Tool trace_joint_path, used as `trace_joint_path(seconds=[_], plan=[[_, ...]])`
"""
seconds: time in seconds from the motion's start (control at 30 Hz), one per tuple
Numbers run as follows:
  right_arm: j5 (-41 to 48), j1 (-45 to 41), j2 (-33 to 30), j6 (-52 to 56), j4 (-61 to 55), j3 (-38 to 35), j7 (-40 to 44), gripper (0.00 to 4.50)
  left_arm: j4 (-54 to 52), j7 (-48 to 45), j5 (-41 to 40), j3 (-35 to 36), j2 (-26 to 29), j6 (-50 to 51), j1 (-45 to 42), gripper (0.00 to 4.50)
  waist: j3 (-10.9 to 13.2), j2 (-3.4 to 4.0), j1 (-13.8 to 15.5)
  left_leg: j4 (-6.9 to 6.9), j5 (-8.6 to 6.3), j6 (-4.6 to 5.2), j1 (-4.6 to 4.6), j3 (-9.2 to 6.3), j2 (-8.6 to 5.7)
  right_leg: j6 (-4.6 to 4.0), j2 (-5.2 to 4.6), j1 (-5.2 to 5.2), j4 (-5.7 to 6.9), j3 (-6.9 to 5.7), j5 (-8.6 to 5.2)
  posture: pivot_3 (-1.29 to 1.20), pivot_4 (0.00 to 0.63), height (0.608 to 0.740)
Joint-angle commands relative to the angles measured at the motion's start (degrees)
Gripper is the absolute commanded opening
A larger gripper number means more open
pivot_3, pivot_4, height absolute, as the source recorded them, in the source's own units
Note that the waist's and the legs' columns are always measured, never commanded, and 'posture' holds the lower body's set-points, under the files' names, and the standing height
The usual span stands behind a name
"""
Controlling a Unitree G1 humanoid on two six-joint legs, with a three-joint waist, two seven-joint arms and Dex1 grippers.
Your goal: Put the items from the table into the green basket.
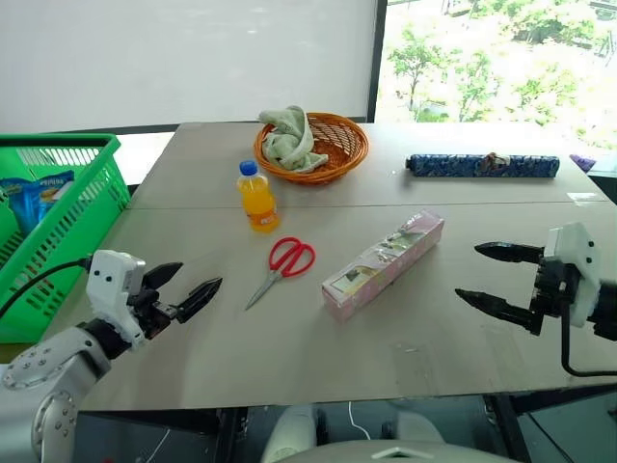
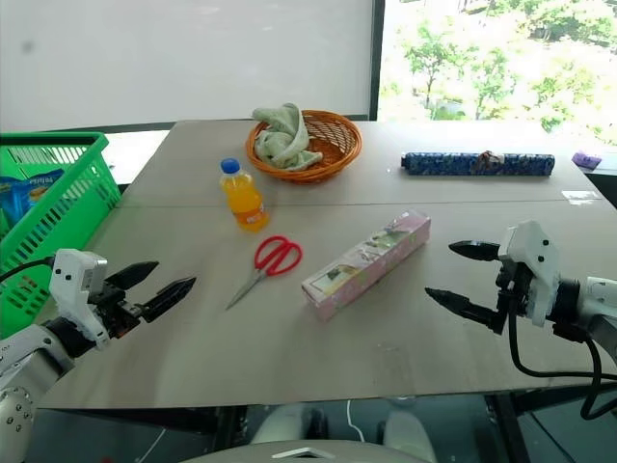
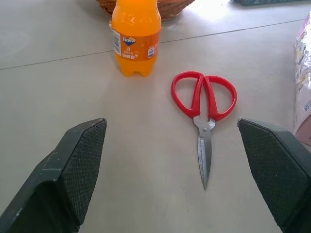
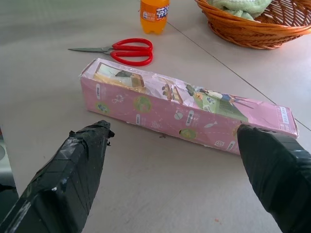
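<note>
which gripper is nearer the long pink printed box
Right. The open right gripper hovers just off the long pink printed box; the open left gripper is short of the red-handled scissors.

Left claw is hanging low over the table, its two black fingers standing wide apart, gripping nothing; red-handled scissors are lying flat between them, blades closed and tip pointing toward the claw, handles away; orange-drink bottle is standing upright beyond, just beside the handles, cap cut off by the frame; a wicker basket rim is showing behind the bottle; pink box edge is sitting near the scissors; a seam is crossing the table behind the bottle.
</note>
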Motion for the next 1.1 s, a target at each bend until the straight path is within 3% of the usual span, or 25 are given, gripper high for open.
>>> trace_joint_path(seconds=[0.03, 0.17, 0.33, 0.47, 0.8, 1.1], plan=[[-1.55, -4.93, 2.0, -0.78, -1.22, 2.28, -4.39, 4.5, 4.07, 3.45, 1.41, -1.73, 0.96, -1.4, -7.49, 4.46, 0.0, 0.0, 0.0, -0.01, 0.0, 0.0, 0.0, 0.0, 0.0, 0.0, 0.0, 0.0, 0.0, 0.0, 0.0, -0.04, 0.0, 0.74], [-6.98, -20.0, 8.55, -0.01, -0.73, 14.64, -12.68, 4.5, 15.7, 6.97, 5.26, -9.84, 0.46, -2.2, -24.19, 4.46, 0.1, 0.14, 0.04, -0.01, 0.02, -0.03, 0.07, -0.09, 0.0, -0.08, 0.07, -0.05, 0.23, -0.12, 0.03, -0.06, 0.0, 0.74], [-12.27, -28.04, 11.39, 2.81, 0.96, 20.94, -19.0, 4.5, 23.69, 8.09, 8.74, -16.03, -0.41, -3.89, -32.57, 4.46, -0.18, -0.19, -0.41, 0.11, 0.12, -0.12, -0.04, 0.05, -0.04, -0.01, 0.07, -0.12, 0.17, 0.09, 0.21, -0.07, 0.0, 0.74], [-12.1, -32.31, 14.51, 4.02, 1.64, 23.55, -20.07, 4.5, 34.84, 8.5, 14.7, -23.6, -2.04, -7.25, -40.57, 4.46, -0.2, -0.22, -0.17, 0.18, 0.3, 0.01, -0.84, 0.03, -0.05, 0.04, 0.12, -0.82, 0.25, 0.02, 0.21, -0.1, 0.0, 0.74], [-6.46, -28.31, 12.4, 5.06, -2.88, 22.23, -14.08, 4.5, 55.47, 9.45, 21.97, -28.63, -6.29, -18.13, -52.58, 4.46, -0.2, -0.23, -1.28, 0.26, 0.33, -0.01, -0.96, 0.0, -0.04, 0.12, 0.2, -0.88, 0.32, -0.02, 0.18, -0.11, 0.0, 0.74], [-4.43, -26.17, 11.25, 5.25, -4.9, 20.69, -14.38, 4.5, 75.55, 11.43, 26.54, -29.75, -10.45, -27.87, -63.17, 4.46, -0.2, -0.25, -1.69, 0.46, 0.32, 0.03, -0.96, -0.04, -0.03, 0.2, 0.21, -0.82, 0.4, -0.04, 0.23, -0.15, 0.0, 0.74]])
